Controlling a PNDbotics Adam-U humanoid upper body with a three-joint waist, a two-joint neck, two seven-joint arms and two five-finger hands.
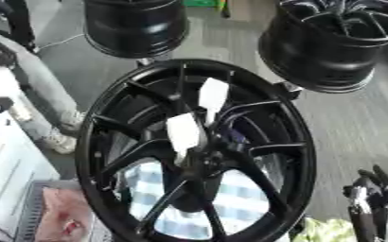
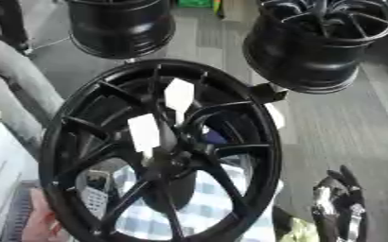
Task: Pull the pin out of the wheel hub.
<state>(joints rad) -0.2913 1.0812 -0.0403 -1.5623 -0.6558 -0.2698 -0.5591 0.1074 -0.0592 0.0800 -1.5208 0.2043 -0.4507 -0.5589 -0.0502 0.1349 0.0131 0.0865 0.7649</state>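
Grey workshop floor lies behind the large glossy black spoked wheel hub (image 1: 199, 156), which fills the middle of the view. No pin can be picked out among its spokes, so it should be found first. The left hand shows at the left edge, and the right hand (image 2: 339, 204) at the lower right with fingers up and relaxed, holding nothing; it should then reach to the centre and draw straight out.

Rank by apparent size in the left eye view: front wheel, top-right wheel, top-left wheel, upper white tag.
1. Front wheel, largest, though nearest the camera.
2. Top-right wheel.
3. Top-left wheel; both are cropped by the frame, so this order is unsure.
4. Upper white tag, smallest.
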